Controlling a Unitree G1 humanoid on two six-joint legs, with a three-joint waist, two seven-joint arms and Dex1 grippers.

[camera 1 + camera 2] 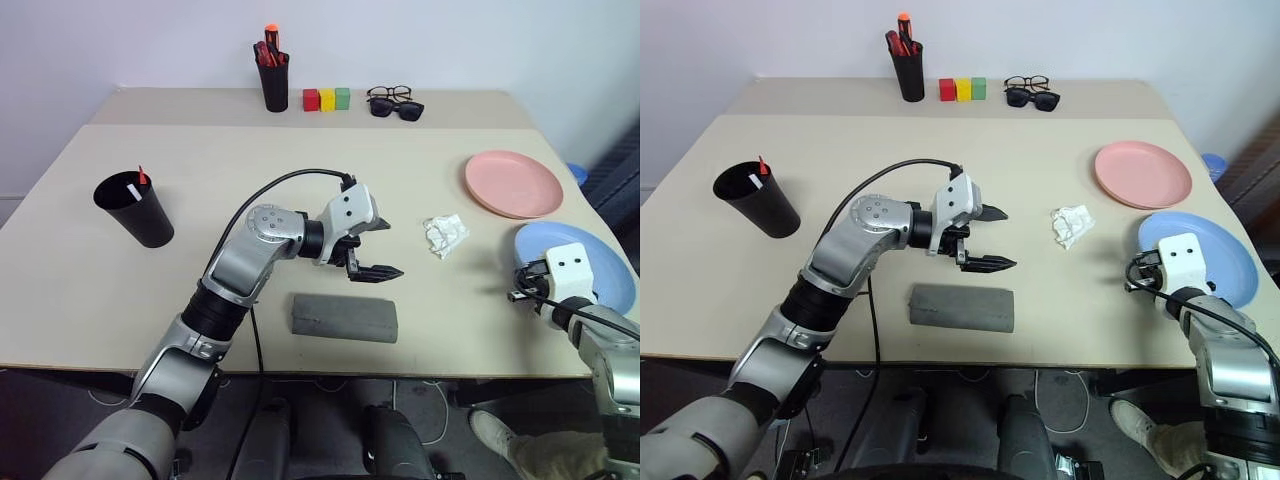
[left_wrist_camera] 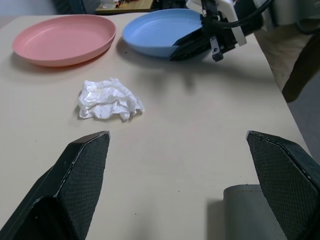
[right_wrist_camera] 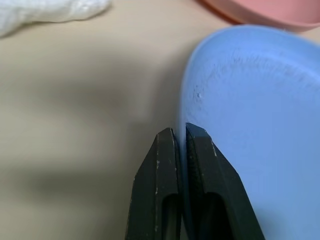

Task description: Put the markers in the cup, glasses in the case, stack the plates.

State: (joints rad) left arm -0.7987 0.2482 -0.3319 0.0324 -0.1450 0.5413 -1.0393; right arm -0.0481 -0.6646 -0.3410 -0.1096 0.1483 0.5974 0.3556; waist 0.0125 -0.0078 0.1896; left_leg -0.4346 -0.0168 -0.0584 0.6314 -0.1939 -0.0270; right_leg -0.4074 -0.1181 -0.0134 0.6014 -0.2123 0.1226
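Closest to the camera lies the grey case (image 1: 344, 317), shut, near the front edge. Far left, the cup (image 1: 134, 209) holds both markers (image 1: 139, 180). Above the case the left gripper (image 1: 370, 249) hangs spread wide, empty. Right of it lies a crumpled tissue (image 1: 444, 235), then the pink plate (image 1: 513, 183) farther back. Rightmost, the right gripper (image 3: 181, 136) pinches the blue plate's (image 3: 260, 120) near-left rim; so thin an edge hold could slip when lifted.
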